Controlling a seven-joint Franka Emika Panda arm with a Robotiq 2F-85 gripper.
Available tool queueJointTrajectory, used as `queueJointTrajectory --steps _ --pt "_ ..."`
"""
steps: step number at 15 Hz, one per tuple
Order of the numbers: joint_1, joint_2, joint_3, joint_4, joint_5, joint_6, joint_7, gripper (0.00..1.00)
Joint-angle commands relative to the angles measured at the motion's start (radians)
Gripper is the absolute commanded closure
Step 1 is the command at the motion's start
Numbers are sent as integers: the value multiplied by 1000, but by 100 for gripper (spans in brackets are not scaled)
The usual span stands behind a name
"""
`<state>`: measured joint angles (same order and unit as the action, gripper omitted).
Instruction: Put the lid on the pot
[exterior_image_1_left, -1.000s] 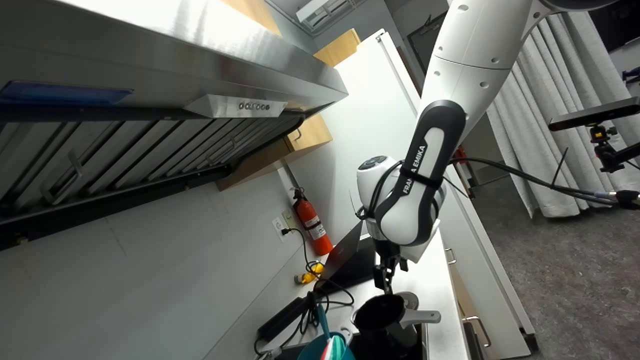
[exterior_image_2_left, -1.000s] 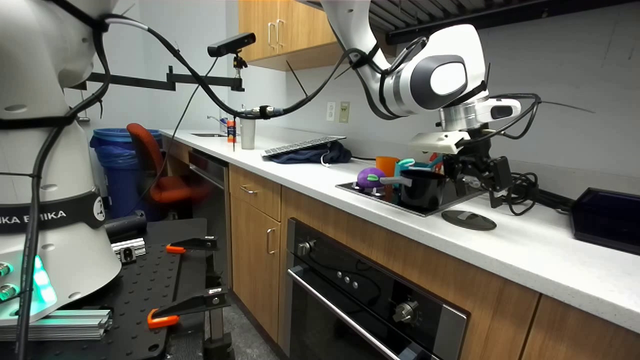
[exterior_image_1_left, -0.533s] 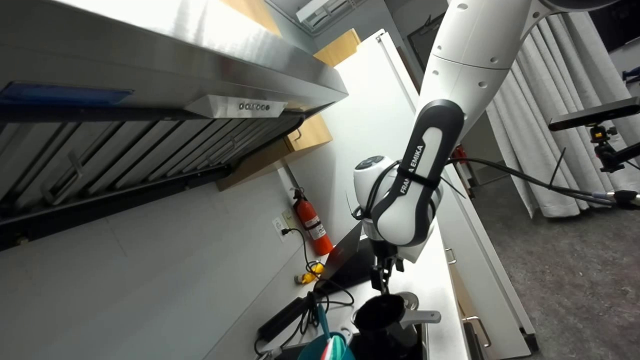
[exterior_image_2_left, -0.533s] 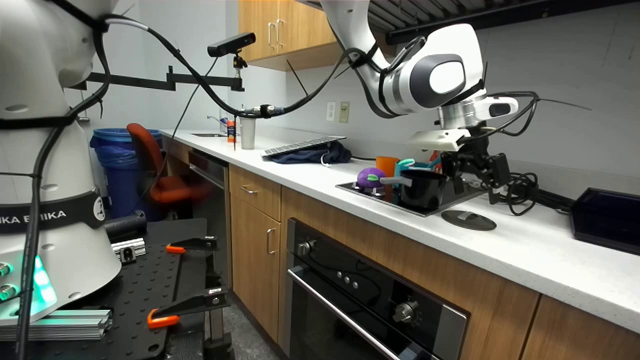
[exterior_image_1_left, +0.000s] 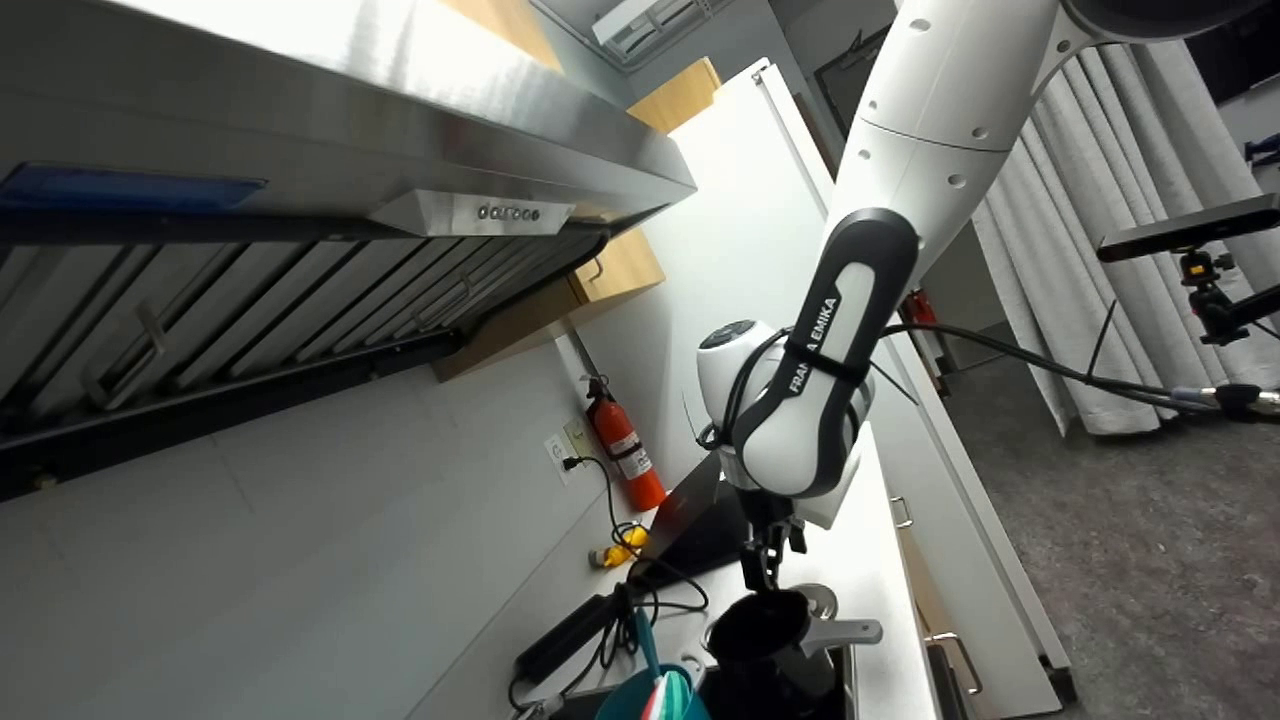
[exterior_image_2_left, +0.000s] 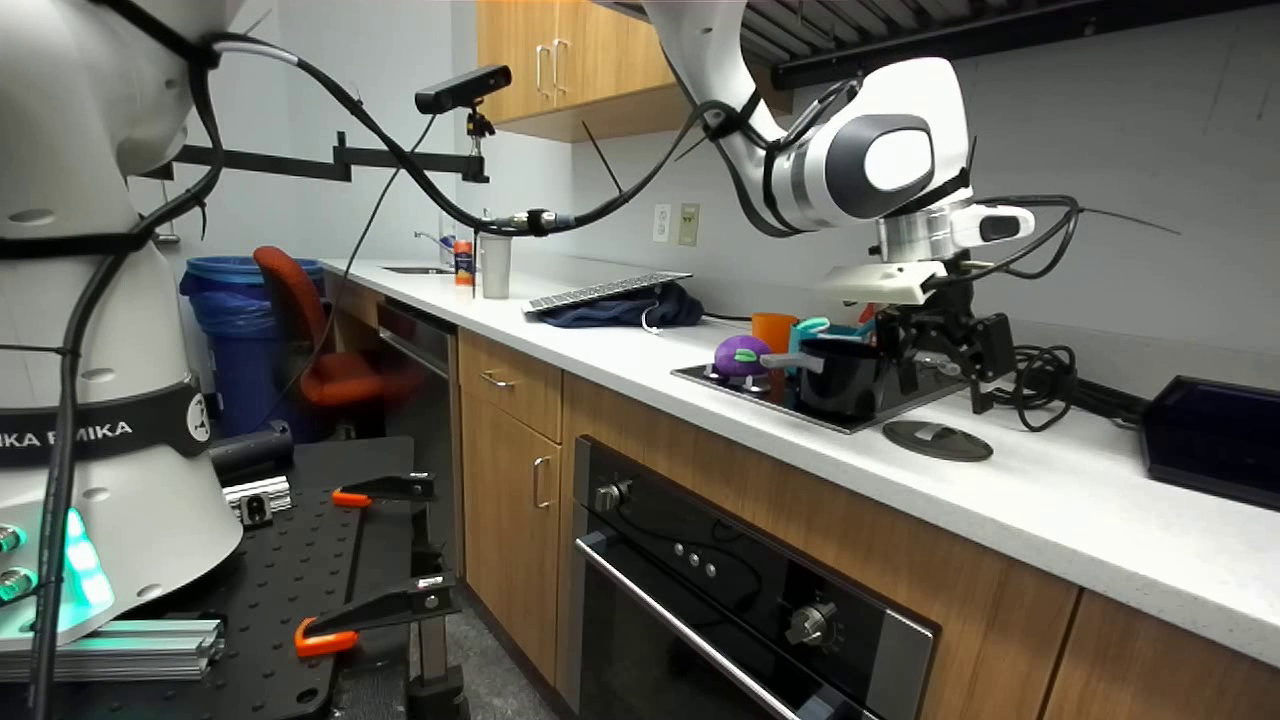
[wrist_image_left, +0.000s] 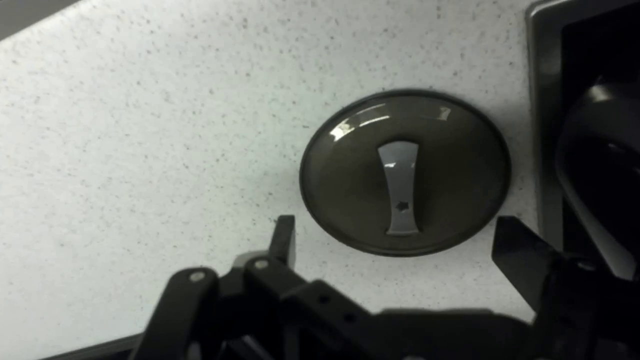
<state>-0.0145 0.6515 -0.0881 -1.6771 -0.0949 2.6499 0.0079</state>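
Note:
The lid (wrist_image_left: 345, 185) lies flat on the counter in the wrist view, a round see-through disc with a grey bar handle (wrist_image_left: 401, 185). It shows beside the stove in both exterior views (exterior_image_2_left: 938, 440) (exterior_image_1_left: 822, 600). The black pot (exterior_image_2_left: 845, 385) stands on the stove with its grey handle out to the side; it also shows in an exterior view (exterior_image_1_left: 770, 665) and partly at the right edge of the wrist view (wrist_image_left: 595, 145). My gripper (wrist_image_left: 395, 218) is open and empty above the lid, fingers pointing down (exterior_image_2_left: 945, 395), apart from it. The lid's handle lies between the finger lines.
The stove edge (wrist_image_left: 547, 125) runs close beside the lid. A purple toy (exterior_image_2_left: 742, 355), an orange cup (exterior_image_2_left: 773, 330) and a teal container (exterior_image_1_left: 640, 695) stand near the pot. Black cables (exterior_image_2_left: 1045, 385) and a dark bin (exterior_image_2_left: 1215, 440) lie behind and beyond the lid.
My gripper has shifted slightly in the last half second. The lid and pot have not moved.

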Motion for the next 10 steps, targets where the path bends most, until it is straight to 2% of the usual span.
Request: queueJointTrajectory --steps 1,10 --pt "-21 61 24 88 12 -54 -31 0" --pt "-43 126 32 176 39 -68 -21 0"
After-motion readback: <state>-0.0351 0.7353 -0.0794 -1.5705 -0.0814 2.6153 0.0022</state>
